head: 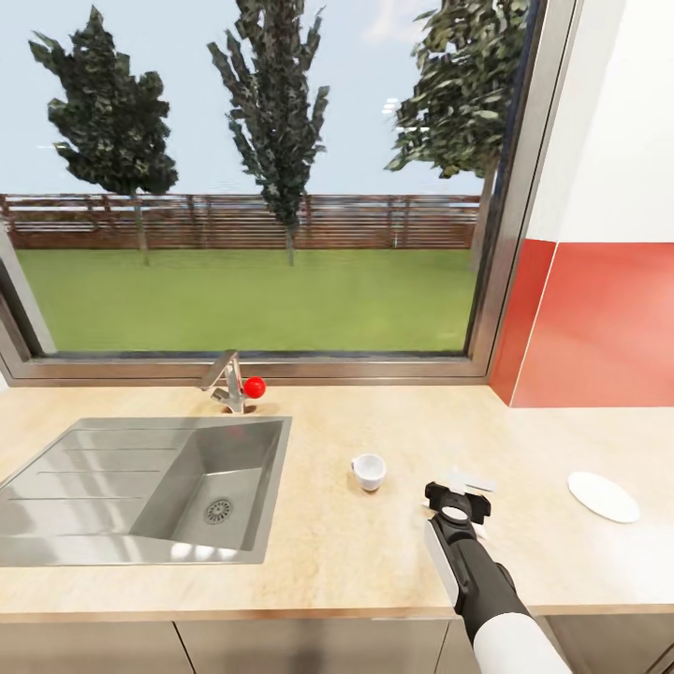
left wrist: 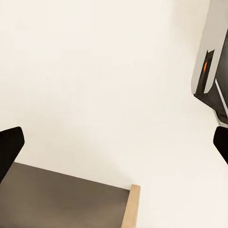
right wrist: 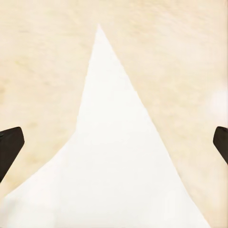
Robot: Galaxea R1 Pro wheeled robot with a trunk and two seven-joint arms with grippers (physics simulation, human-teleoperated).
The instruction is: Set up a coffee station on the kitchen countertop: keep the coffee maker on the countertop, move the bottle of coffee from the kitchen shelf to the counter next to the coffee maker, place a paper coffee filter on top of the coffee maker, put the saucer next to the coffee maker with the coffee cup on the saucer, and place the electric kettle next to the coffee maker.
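On the light wood kitchen countertop (head: 374, 562) lies a white paper coffee filter (head: 479, 482), a flat cone (right wrist: 118, 161) in the right wrist view. My right gripper (head: 457, 496) (right wrist: 114, 145) hangs open just above it, fingertips wide on either side and not touching. The small white coffee cup (head: 368, 471) stands upright to the filter's left, and the white saucer (head: 604, 496) lies apart at the right. My left gripper (left wrist: 114, 145) is open and holds nothing. The coffee maker, bottle of coffee, kitchen shelf and electric kettle are out of view.
A steel sink (head: 112, 505) with a red-knobbed faucet (head: 234, 382) takes up the counter's left. A large window sits behind it, and the red backsplash (head: 599, 328) rises at the right. The left wrist view shows a pale wall and a wooden edge (left wrist: 130, 206).
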